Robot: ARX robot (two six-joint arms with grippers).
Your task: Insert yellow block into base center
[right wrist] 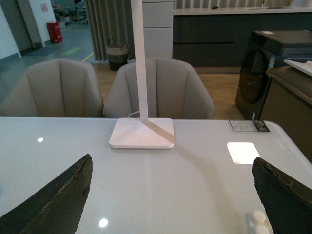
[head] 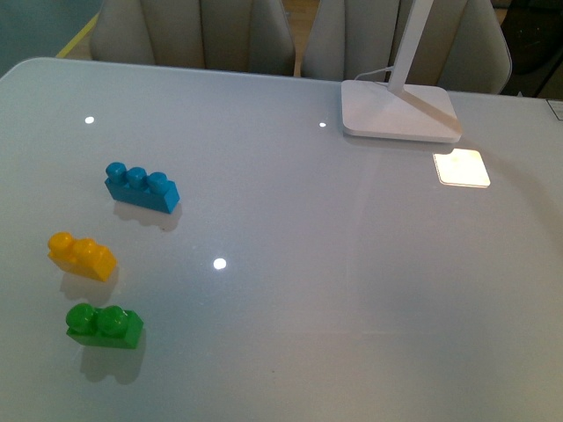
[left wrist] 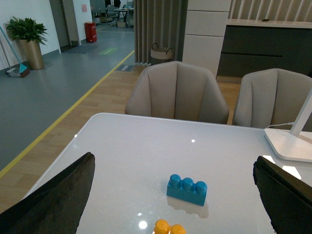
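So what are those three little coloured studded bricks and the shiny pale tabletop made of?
The blue three-stud brick, yellow two-stud brick and green two-stud brick look like moulded plastic: solid colour, rounded studs, soft sheen. The pale grey tabletop is highly glossy, mirroring the bricks and light spots; perhaps glass or lacquered board, I cannot tell which.

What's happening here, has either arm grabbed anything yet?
Nothing is being handled yet. The left gripper and right gripper both hang open and empty over the white table. The small yellow-orange two-stud plastic brick lies on the robot's left side, between the longer blue three-stud brick and the green two-stud brick. Only a studded corner of what looks like the white plastic base plate shows, in the right wrist view. The white lamp foot stands at the far side.
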